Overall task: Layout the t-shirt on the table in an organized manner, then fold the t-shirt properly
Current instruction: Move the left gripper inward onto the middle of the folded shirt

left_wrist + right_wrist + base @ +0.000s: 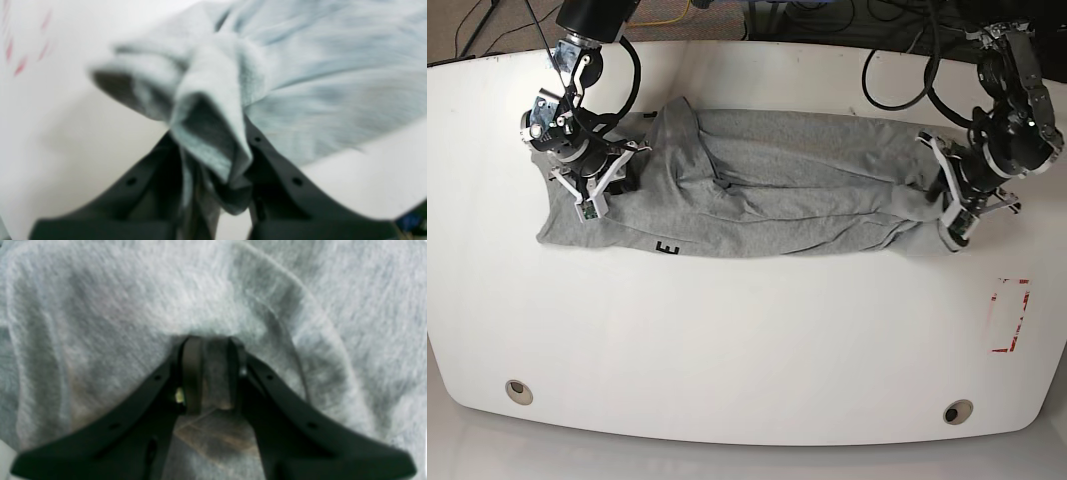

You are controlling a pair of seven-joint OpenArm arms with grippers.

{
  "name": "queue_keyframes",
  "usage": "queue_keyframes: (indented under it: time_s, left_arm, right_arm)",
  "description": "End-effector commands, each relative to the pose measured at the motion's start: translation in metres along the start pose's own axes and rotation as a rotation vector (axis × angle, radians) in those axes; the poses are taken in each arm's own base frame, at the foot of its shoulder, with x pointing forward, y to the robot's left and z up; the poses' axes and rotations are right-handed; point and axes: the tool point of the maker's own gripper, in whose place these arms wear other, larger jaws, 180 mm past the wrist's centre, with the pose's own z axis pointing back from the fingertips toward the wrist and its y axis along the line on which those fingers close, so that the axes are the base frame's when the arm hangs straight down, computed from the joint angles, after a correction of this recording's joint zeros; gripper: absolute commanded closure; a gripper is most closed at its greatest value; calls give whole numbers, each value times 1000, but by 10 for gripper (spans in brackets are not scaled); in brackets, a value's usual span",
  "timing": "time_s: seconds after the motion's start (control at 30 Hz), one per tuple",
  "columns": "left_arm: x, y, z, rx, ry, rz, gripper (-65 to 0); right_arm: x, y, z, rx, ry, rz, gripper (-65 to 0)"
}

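Note:
The heather-grey t-shirt (767, 190) lies crumpled and stretched sideways across the far half of the white table (727, 330). One black letter shows at its near hem. In the base view my left gripper (942, 205) is at the shirt's right end. The left wrist view shows that gripper (213, 140) shut on a bunched fold of the t-shirt (317, 66), held well above the table (50, 133). My right gripper (617, 170) is at the shirt's left end. In the right wrist view it (213, 343) is shut on a pinch of the t-shirt (100, 306).
A red-lined rectangular mark (1010, 315) is on the table near its right edge, and it shows blurred in the left wrist view (20, 56). Two round metal grommets (518, 390) (957, 411) sit near the front edge. Dark cables hang behind the far edge.

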Motion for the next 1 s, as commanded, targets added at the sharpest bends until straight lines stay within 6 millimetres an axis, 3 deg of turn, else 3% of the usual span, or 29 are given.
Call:
queue_keyframes:
  time_s: [0.0, 0.1, 0.57, 0.73, 0.97]
  left_arm:
    - [15, -7, 0, -14, -28, -51, -14]
    - [21, -24, -7, -62, -32, -89, -14]
    - [95, -96, -28, -236, -194, -161, -15]
    - [110, -120, -33, -293, -221, -182, -15]
    - [120, -134, -39, -287, -216, -200, -17]
  right_arm:
    - [0, -4, 1, -17, 19, 13, -124]
    - [-1, -4, 1, -17, 21, 13, -124]
    - [-1, -4, 1, -16, 22, 12, -124]
    - [-1, -4, 1, -15, 21, 11, -124]
    - [0, -4, 1, -15, 20, 11, -124]
